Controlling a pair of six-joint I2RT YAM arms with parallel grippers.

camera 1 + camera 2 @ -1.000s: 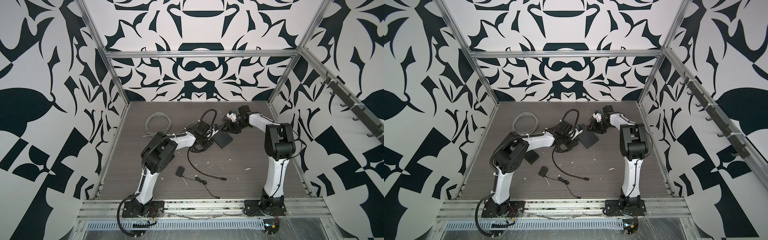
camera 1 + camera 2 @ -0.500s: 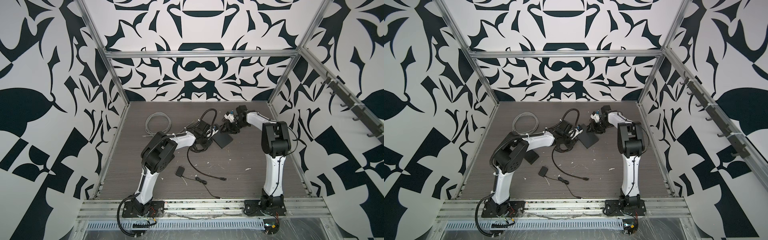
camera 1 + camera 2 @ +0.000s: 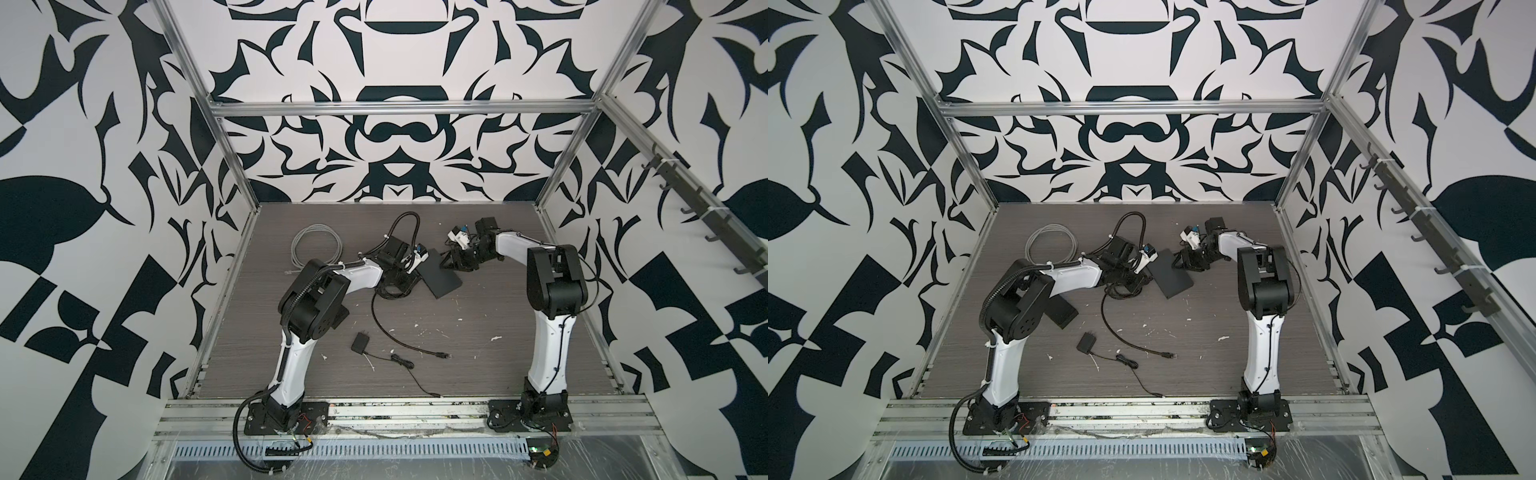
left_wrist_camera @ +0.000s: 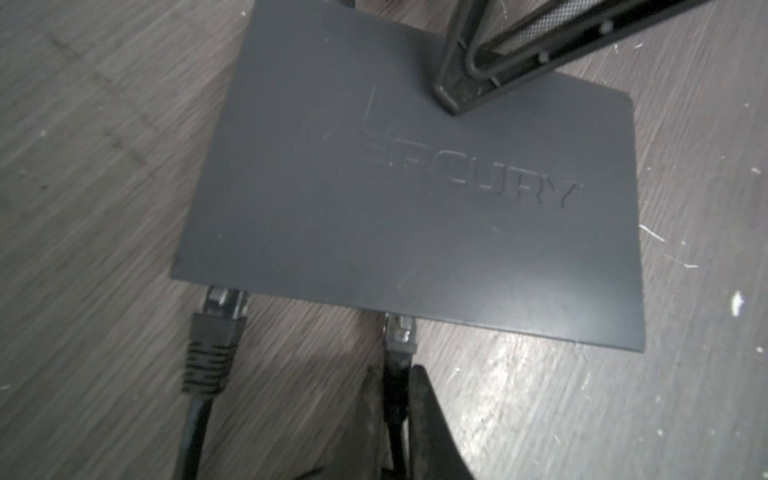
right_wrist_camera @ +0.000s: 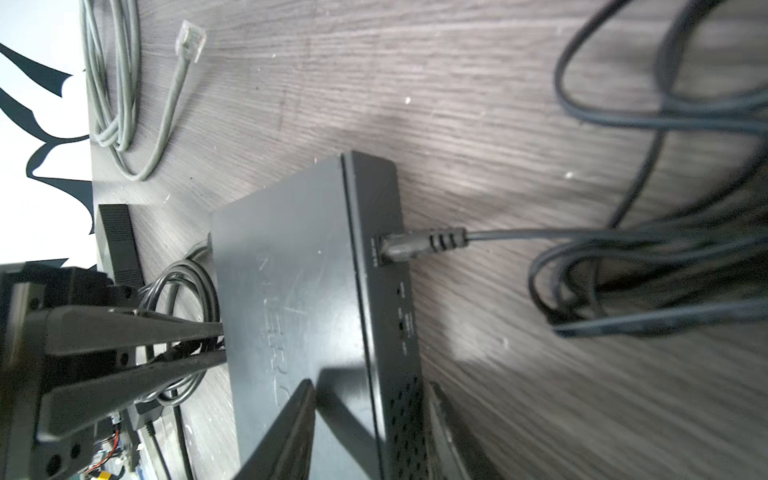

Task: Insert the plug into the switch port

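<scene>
L gripper [image 4: 397, 376]: jaws shut on plug [image 4: 400, 328] at switch's [image 4: 415, 187] port side, so you can push in.
R gripper [image 5: 372, 386]: jaws half apart astride switch's opposite side, prob. bracing; grip unclear.

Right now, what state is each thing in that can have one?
Left gripper: shut on the black cable right behind the held plug.
Held plug: at a switch port; seating unclear.
Other network plug: plugged in.
Power plug: plugged in.
Right gripper: jaws apart, straddling the switch edge; clamping unclear.
Grey cable: coiled, its plug lying free.
Power adapter: lying loose, unheld.
</scene>
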